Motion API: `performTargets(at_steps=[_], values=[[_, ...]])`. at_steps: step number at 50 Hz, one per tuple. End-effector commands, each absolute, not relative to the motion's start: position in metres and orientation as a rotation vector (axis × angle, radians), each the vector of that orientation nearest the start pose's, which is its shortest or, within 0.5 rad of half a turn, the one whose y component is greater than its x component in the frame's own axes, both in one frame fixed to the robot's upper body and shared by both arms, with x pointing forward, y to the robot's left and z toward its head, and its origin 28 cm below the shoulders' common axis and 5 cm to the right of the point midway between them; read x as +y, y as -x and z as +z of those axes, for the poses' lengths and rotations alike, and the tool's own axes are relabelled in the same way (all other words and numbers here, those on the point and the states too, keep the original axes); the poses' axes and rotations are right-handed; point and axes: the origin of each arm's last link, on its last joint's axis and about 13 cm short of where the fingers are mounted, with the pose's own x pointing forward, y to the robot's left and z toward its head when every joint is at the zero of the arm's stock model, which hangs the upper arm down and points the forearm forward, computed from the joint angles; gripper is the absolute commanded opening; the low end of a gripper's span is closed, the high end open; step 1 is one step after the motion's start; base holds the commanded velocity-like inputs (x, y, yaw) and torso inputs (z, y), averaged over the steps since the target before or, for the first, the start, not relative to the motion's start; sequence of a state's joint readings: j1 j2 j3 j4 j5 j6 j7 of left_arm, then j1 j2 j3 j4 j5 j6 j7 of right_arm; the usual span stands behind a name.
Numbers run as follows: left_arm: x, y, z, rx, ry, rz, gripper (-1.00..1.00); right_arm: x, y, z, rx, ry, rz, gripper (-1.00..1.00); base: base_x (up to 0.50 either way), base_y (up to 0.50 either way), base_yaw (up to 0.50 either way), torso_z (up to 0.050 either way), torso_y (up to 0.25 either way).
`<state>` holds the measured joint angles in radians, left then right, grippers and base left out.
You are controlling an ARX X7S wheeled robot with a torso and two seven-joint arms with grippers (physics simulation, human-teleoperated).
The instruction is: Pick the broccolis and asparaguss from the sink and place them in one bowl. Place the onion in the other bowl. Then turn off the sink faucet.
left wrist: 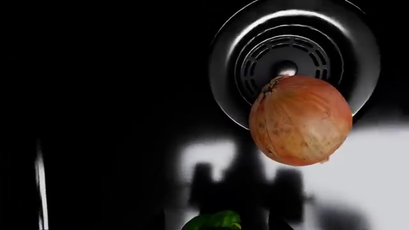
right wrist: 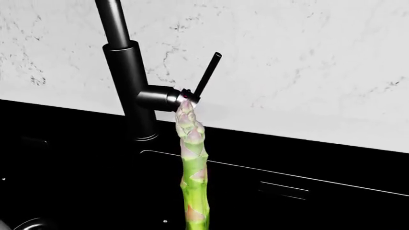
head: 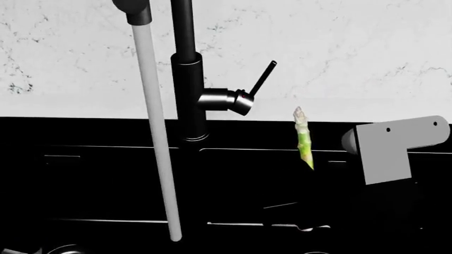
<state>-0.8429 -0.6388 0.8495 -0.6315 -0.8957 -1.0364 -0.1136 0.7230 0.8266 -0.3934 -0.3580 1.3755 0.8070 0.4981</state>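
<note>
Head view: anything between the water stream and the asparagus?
Yes: the faucet body with its lever stands between the stream and the asparagus.

Black faucet (head: pixel 189 79) running water (head: pixel 156 132), asparagus spear (head: pixel 304 138) upright over sink (head: pixel 106 180)

wall: white marble backsplash (head: pixel 353 53), grey veins | water stream (head: pixel 156 132): pale, vertical
</note>
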Motion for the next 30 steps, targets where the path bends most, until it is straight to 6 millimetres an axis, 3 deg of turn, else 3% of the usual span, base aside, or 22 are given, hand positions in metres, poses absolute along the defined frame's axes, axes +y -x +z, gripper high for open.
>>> performTargets(at_steps=[1, 9, 14, 19, 27, 30], values=[[0.337, -0.28, 0.099, 1.052, -0.243, 0.021, -1.0, -0.158, -0.248, 0.206, 0.292, -0.022, 0.289, -1.0, 0.0, 0.0, 0.0, 0.0, 0.0], [0.331, -0.284, 0.139, 0.916, -0.235, -0.005, -1.0, -0.158, -0.248, 0.207, 0.283, -0.033, 0.294, -1.0, 0.0, 0.0, 0.0, 0.0, 0.0], [0.329, -0.289, 0.159, 0.776, -0.207, 0.014, -1.0, -0.159, -0.246, 0.209, 0.276, -0.032, 0.286, -1.0, 0.0, 0.0, 0.0, 0.0, 0.0], [0.326, -0.289, 0.19, 0.592, -0.135, -0.02, -1.0, -0.16, -0.246, 0.213, 0.251, -0.016, 0.267, -1.0, 0.0, 0.0, 0.0, 0.0, 0.0], [0.304, -0.279, 0.233, 0.381, -0.037, -0.103, -1.0, -0.156, -0.249, 0.218, 0.225, -0.002, 0.268, -1.0, 0.0, 0.0, 0.0, 0.0, 0.0], [0.298, -0.277, 0.239, 0.282, -0.132, -0.098, -1.0, -0.155, -0.25, 0.221, 0.194, 0.012, 0.245, -1.0, 0.0, 0.0, 0.0, 0.0, 0.0]])
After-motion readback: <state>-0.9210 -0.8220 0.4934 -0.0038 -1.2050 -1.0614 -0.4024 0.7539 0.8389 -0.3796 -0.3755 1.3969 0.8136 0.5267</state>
